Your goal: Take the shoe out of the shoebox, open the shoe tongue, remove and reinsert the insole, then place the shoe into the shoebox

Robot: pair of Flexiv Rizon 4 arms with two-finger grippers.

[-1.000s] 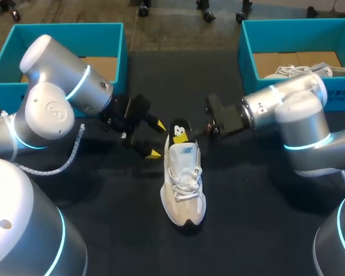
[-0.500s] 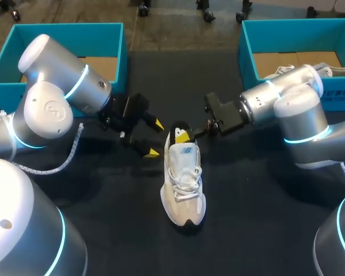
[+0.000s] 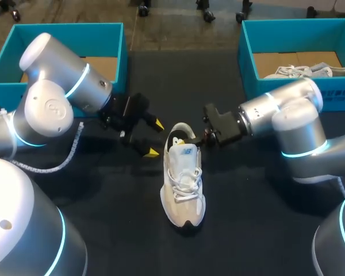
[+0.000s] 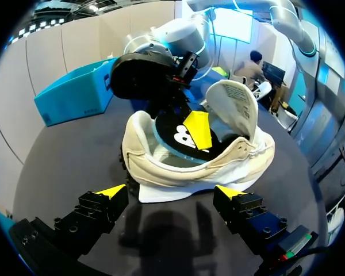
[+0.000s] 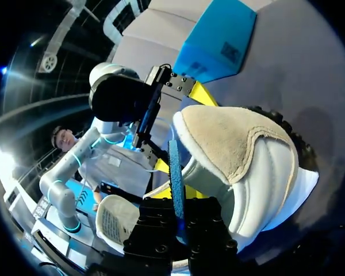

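Two tools attend the seemingly light, soft shoe [image 3: 184, 184] on the worktop [image 3: 259, 230]: left tool [image 3: 156, 138] wide at its 10 o'clock, right tool [image 3: 187, 138] pinching the floppy insole [image 5: 175, 167] at its heel edge, likely the best hold.

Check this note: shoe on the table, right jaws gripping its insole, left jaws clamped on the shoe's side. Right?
No: the left gripper is open, its jaws apart, short of the shoe, as the left wrist view shows. The rest stands.

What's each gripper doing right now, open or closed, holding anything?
Left gripper: open, empty, beside the sneaker's heel.
Right gripper: shut on the insole at the sneaker's opening.
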